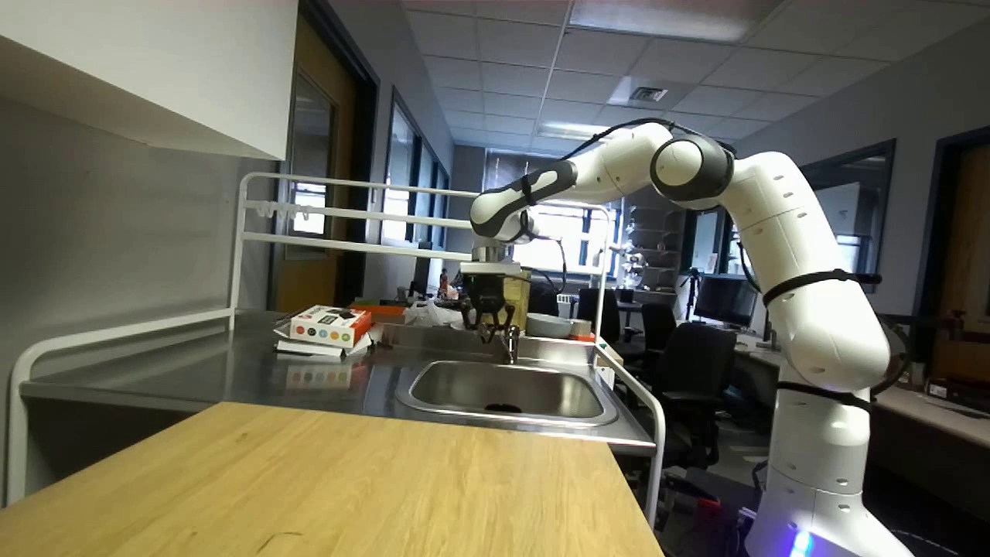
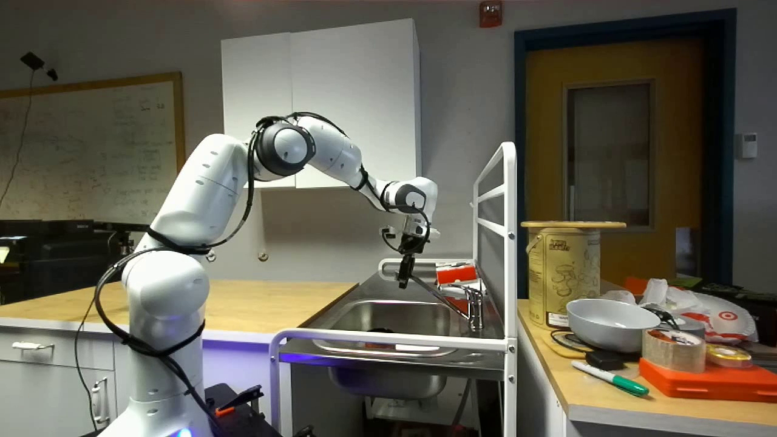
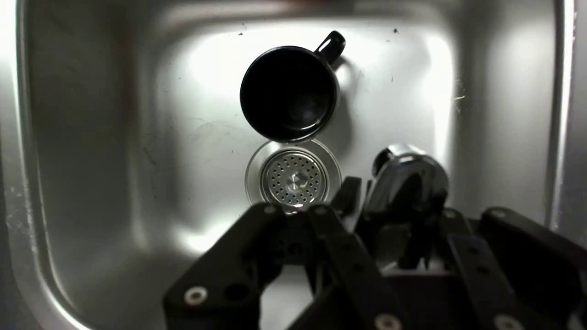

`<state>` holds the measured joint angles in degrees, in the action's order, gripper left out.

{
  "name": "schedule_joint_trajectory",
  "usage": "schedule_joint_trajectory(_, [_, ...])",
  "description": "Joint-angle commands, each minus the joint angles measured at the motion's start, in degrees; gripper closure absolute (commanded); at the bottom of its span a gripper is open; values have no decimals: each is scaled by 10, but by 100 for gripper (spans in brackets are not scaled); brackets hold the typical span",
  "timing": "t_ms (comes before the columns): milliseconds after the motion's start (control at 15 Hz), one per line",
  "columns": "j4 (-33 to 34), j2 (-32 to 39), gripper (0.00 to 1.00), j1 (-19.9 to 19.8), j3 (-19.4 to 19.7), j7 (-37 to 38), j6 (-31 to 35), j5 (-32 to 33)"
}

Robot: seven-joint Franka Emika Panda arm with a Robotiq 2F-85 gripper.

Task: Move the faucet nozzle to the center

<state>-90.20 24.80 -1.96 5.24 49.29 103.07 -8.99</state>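
The faucet nozzle (image 3: 406,183) is a rounded chrome spout right of the drain (image 3: 294,181) in the wrist view. In an exterior view the nozzle (image 2: 438,295) slants up from the faucet base (image 2: 476,312) to my gripper (image 2: 404,278). My gripper also shows in an exterior view (image 1: 487,333), with its tips close together above the sink (image 1: 464,418). In the wrist view the gripper (image 3: 364,195) has its left fingertip just left of the nozzle, with a thin light gap. The nozzle hides the right fingertip, so I cannot tell whether the fingers hold it.
A black mug (image 3: 289,94) stands in the sink beside the drain. A white rail frame (image 2: 510,243) rises behind the faucet. A red and white box (image 1: 329,325) lies on the steel counter. A wooden counter (image 1: 371,480) borders the sink; a white cabinet (image 2: 355,103) hangs above.
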Motion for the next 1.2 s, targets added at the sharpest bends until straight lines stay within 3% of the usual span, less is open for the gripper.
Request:
schedule_joint_trajectory(0, [-3, -5, 100, -1, 3, 8, -8, -13])
schedule_joint_trajectory(733, [-27, -9, 97, -5, 6, 2, 0, -20])
schedule_joint_trajectory(1133, [-81, -28, 97, -23, 9, -11, 19, -44])
